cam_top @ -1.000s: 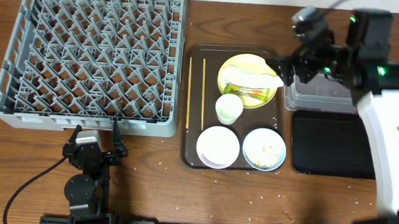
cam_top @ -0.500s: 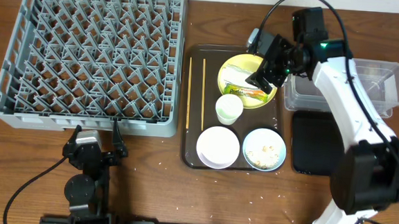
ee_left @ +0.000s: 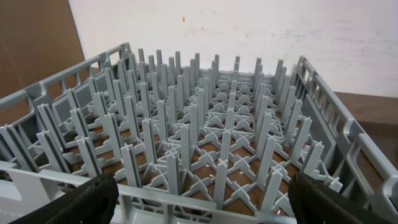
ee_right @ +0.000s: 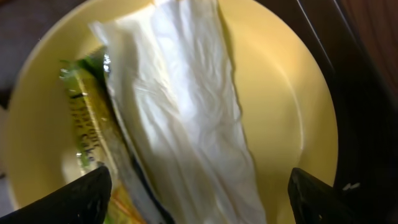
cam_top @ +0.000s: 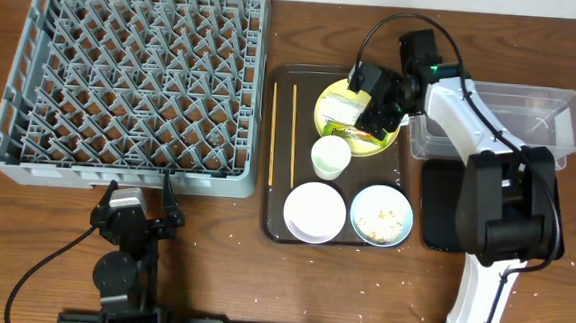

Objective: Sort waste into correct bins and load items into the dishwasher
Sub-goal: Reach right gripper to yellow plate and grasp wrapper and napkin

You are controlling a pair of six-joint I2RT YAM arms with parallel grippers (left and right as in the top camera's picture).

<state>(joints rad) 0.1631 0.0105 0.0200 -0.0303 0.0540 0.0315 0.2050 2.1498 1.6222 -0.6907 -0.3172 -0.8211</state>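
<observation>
My right gripper (cam_top: 374, 105) hangs open low over the yellow plate (cam_top: 329, 109), its fingers on either side of the white paper wrapper (ee_right: 186, 106) without touching it. The small packet (ee_right: 87, 130) with green-orange contents lies beside the wrapper on the plate (ee_right: 286, 93). Below the plate stand the pale cup (cam_top: 330, 157), the white bowl (cam_top: 315, 210) and the pale bowl (cam_top: 381, 214) holding rice grains. Two chopsticks (cam_top: 274, 131) lie along the serving tray's left side. My left gripper (cam_top: 138, 194) rests open in front of the grey dish rack (cam_top: 133, 72).
The dishes sit on a dark brown serving tray (cam_top: 276, 226). A clear tub (cam_top: 522, 111) stands at the right, with the black tray (cam_top: 444, 206) just in front of it, partly under my right arm. Loose rice grains dot the table's front.
My right arm has swung left from above the clear tub and come down over the yellow plate. The left arm has not moved.
</observation>
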